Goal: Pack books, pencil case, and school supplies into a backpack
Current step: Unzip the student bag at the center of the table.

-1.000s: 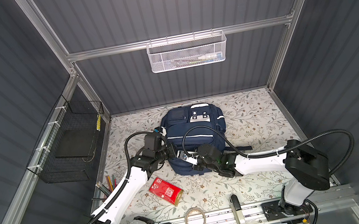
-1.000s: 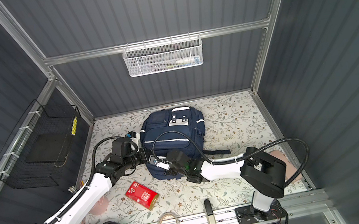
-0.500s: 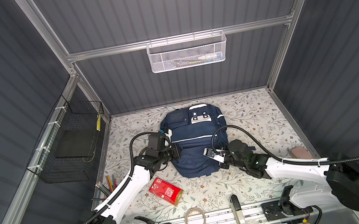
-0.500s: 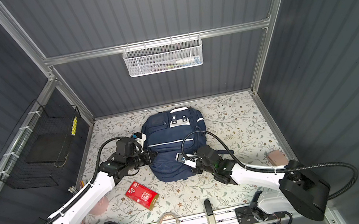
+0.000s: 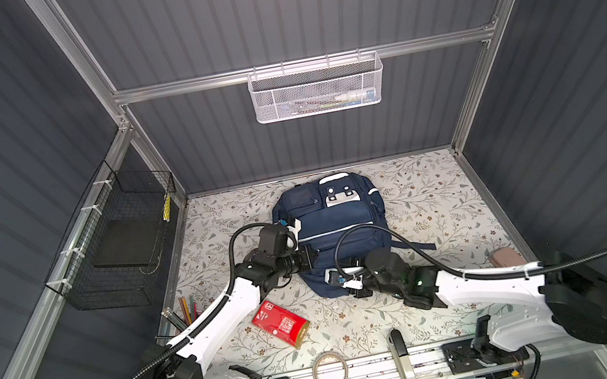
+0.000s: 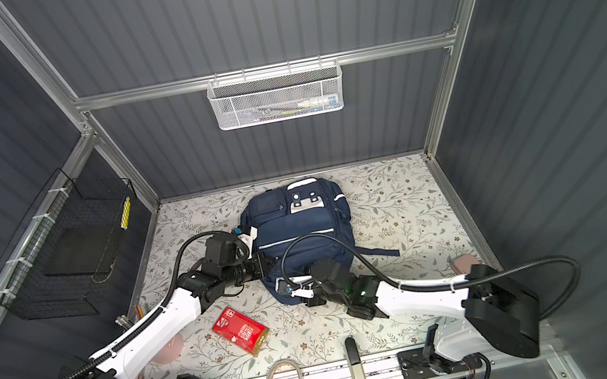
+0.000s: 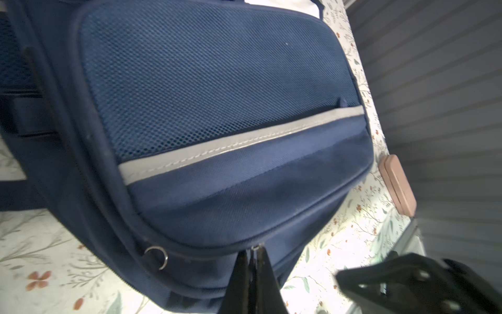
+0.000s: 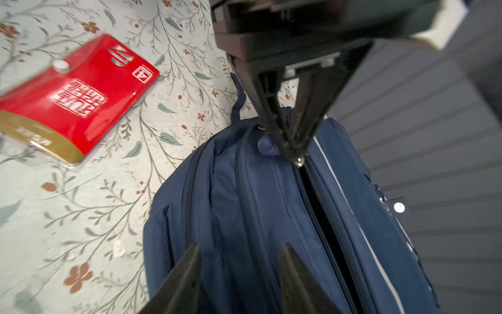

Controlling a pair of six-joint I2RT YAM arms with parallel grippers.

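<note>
The backpack (image 5: 336,231) (image 6: 302,237) is lying flat in the middle of the floral table (image 5: 433,193) (image 6: 392,200), with its white patch end pointing at the back wall. The left arm is reaching in from the backpack's left side. The left gripper (image 5: 316,258) (image 6: 271,264) is pinching a small metal zipper pull (image 7: 254,248) on the bag's edge, its 2 jaws pressed together on it. In the left wrist view the left gripper (image 7: 252,252) is sitting just beside a loose metal ring, below the grey reflective stripe.

From the right wrist view, the same left gripper (image 8: 294,155) is gripping the slider at the end of a dark slit where the zip is standing partly undone across the backpack (image 8: 231,217).

The right gripper (image 5: 332,279) (image 6: 284,286) is hovering at the near end of the bag. Its 2 fingers (image 8: 190,271) are standing apart with nothing between them. Whether they are touching the navy fabric is hard to tell from this angle.

The red gold-ended pack (image 5: 281,325) (image 6: 240,332) (image 8: 73,100) is lying flat on the table, near the backpack's front-left corner but not touching it. A roll of clear tape (image 5: 329,371) is resting at the table's front edge. A cup of coloured pencils (image 5: 183,308) is standing by the left wall, partly hidden behind the left arm. A pink block (image 5: 506,258) (image 7: 398,187) is sitting at the far right edge of the table.
</note>
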